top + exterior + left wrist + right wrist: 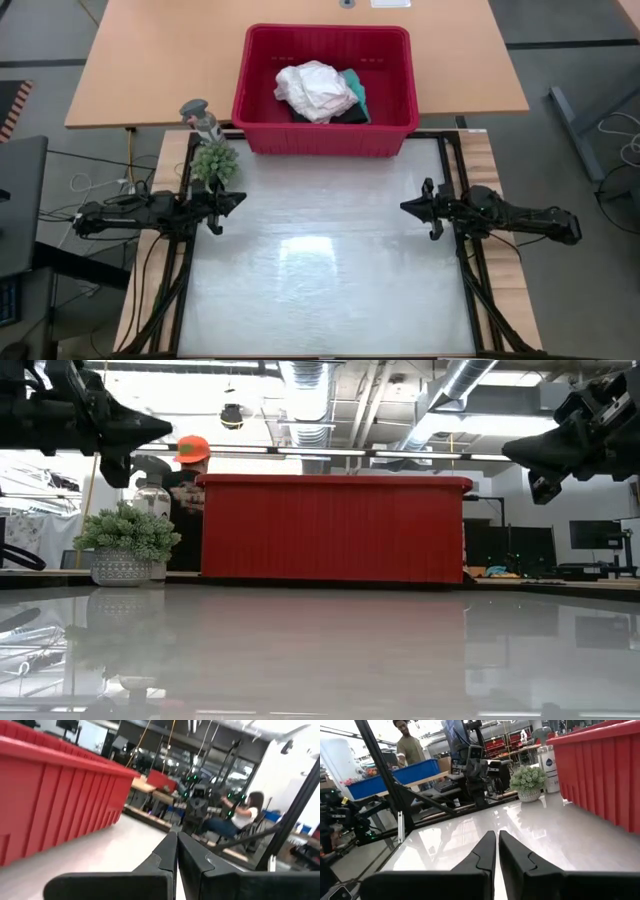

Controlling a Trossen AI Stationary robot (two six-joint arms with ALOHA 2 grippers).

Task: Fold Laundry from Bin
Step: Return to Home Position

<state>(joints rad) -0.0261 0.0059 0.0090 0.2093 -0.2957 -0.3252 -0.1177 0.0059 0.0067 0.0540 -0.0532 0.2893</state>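
1. Red bin (326, 140), laundry (318, 90) heaped inside, sits beyond the gap between left gripper (240, 200) and right gripper (405, 207), long axis crosswise.
2. Both grippers: fingers together, empty, tips facing, equally near the bin.

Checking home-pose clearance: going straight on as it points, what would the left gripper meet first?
Likely the right gripper, facing the left gripper across the glossy white table; the red plastic bin lies aside.

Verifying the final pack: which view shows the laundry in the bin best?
The high view: it looks straight down into the bin, showing the laundry, white on top with teal and black edges. The low view and both wrist views show only the bin's red outer wall; the laundry is hidden.
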